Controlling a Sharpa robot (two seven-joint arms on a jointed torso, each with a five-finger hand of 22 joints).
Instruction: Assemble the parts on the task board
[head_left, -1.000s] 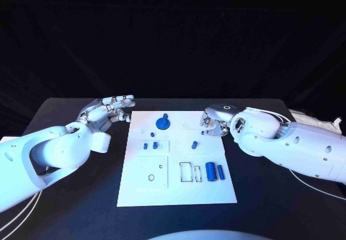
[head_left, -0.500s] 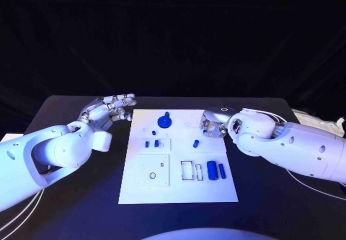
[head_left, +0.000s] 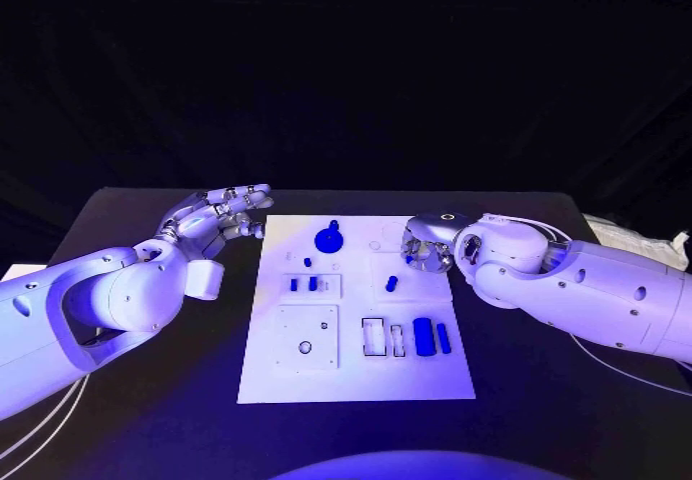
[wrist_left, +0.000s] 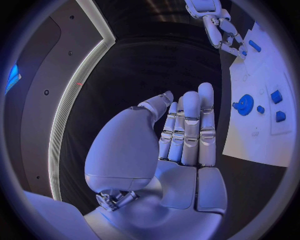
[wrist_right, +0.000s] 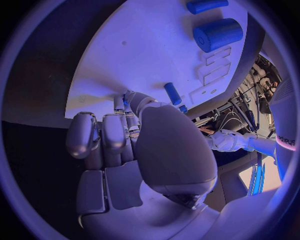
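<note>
Curling its fingers down, the right robot hand (head_left: 428, 250) had edged onto the task board (head_left: 356, 370), apparently pinching a small blue part (wrist_right: 126, 98); the left robot hand (head_left: 216, 222) stayed spread.

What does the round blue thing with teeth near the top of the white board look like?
The blue gear is a flat, round disc with small teeth round its rim and a short knob sticking out at its far side. It looks like smooth plastic. It lies flat on the white task board, near the far edge, between the two robot hands. Nothing touches it: the left robot hand hovers beside the board, open.
</note>
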